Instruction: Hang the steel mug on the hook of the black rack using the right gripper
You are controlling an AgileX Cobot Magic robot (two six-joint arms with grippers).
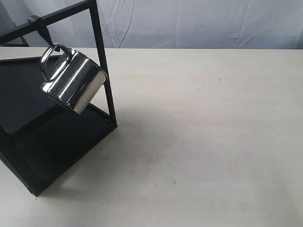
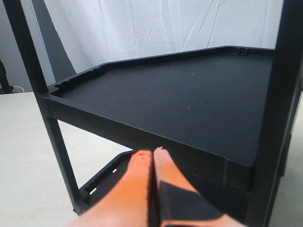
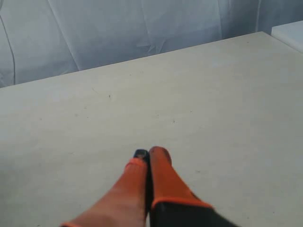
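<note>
Right claw point(image 3: 149, 156) has its orange fingers pressed together on nothing, over bare worktop point(image 3: 213, 94), well apart from the steel mug point(image 1: 72, 81), which already hangs tilted by its handle on the hook point(image 1: 42, 30) of the black rack point(image 1: 102, 56).

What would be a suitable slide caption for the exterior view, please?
Steel mug hanging tilted by its handle from the hook on the black rack, beside a pale table.

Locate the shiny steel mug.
Exterior view, upper left: the shiny steel mug hangs tilted by its handle from the small black hook on the black metal rack.
</note>
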